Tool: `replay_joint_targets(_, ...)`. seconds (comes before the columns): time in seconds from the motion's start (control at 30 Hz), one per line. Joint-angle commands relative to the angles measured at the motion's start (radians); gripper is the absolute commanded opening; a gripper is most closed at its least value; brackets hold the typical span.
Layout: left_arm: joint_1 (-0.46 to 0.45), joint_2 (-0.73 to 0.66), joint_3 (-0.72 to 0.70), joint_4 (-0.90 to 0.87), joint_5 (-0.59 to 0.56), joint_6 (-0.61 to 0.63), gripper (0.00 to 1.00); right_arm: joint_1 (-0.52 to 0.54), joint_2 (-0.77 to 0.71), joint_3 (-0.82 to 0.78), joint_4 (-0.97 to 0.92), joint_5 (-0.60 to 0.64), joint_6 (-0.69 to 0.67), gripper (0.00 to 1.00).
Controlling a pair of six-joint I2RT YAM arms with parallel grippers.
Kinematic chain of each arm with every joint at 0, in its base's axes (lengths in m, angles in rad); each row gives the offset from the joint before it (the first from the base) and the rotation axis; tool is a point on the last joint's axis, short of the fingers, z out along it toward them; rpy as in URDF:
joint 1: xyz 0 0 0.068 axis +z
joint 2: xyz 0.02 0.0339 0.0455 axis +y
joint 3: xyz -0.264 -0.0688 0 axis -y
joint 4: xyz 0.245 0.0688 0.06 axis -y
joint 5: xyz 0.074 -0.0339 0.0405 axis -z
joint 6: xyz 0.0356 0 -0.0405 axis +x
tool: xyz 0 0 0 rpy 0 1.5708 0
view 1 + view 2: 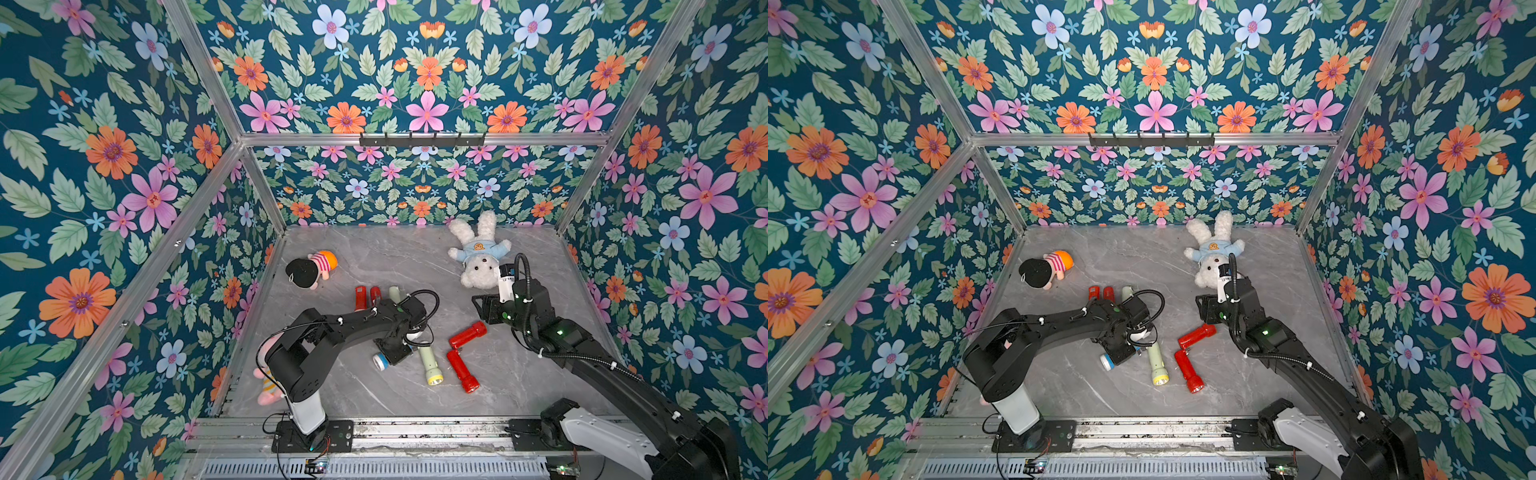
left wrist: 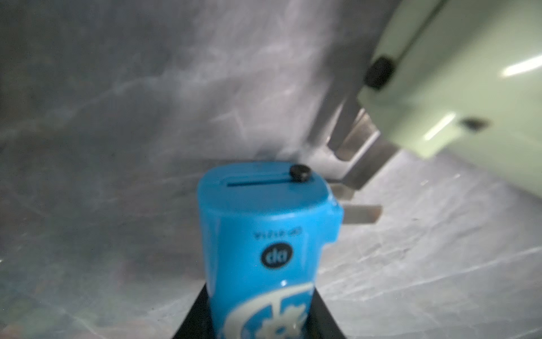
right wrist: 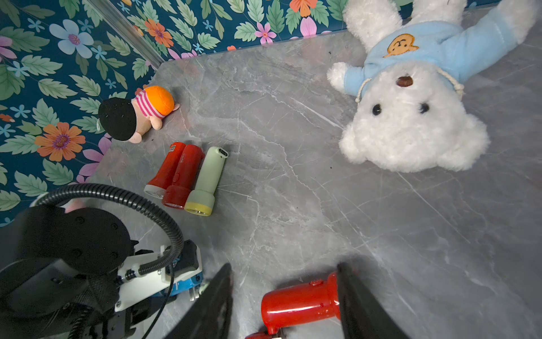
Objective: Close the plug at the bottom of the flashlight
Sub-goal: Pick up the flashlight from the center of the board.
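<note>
Grip matters most here: the left end effector [image 1: 394, 352] is clamped across the barrel of the blue flashlight [image 2: 264, 249], low near the middle of the tabletop [image 1: 415, 257]; whether it is lifted or resting I cannot tell. Its plug [image 2: 362, 213] juts sideways from the tail with the prongs unfolded, so the step in hand is probably to steady the body and fold them flush. That calls for a firm hold away from the hinge and a push near the prong tips, while keeping clear of the pale green flashlight [image 2: 454, 73] just beside it, whose own prongs also stick out. The right end effector [image 3: 283, 265] stands apart, raised well above the tabletop, its fingers part open and empty. Grey, marbled and smooth-looking, the tabletop likely lets hard plastic slide. Floral walls [image 1: 124, 166] enclose it, with a plush bear [image 1: 478, 257] and a doll [image 1: 311, 268] well apart.
</note>
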Motion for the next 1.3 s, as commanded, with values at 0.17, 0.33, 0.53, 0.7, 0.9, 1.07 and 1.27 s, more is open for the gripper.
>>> replay_joint_targets(0.17,0.001,-0.131,0.000,-0.015,-0.029,-0.001,0.00,-0.004,0.000,-0.001,0.007,0.007,0.013,0.58)
replay_joint_targets(0.33,0.002,-0.286,0.004,0.026,-0.041,-0.018,0.00,-0.005,0.004,0.001,0.007,0.007,0.020,0.58)
replay_joint_targets(0.53,0.003,-0.460,0.009,0.227,-0.008,-0.044,0.00,-0.004,0.023,0.013,0.011,-0.005,0.032,0.59)
replay_joint_targets(0.7,0.003,-0.505,-0.010,0.423,0.010,-0.033,0.00,-0.004,0.026,0.021,0.006,-0.008,0.032,0.58)
replay_joint_targets(0.9,0.003,-0.504,-0.083,0.699,0.044,-0.010,0.00,-0.004,0.025,0.035,-0.004,-0.006,0.021,0.59)
replay_joint_targets(1.07,0.004,-0.522,-0.159,0.890,0.125,0.005,0.00,-0.004,0.024,0.056,0.030,-0.043,-0.013,0.59)
replay_joint_targets(1.27,0.013,-0.602,-0.278,1.067,0.250,-0.001,0.00,-0.032,0.025,0.062,0.173,-0.276,-0.033,0.61)
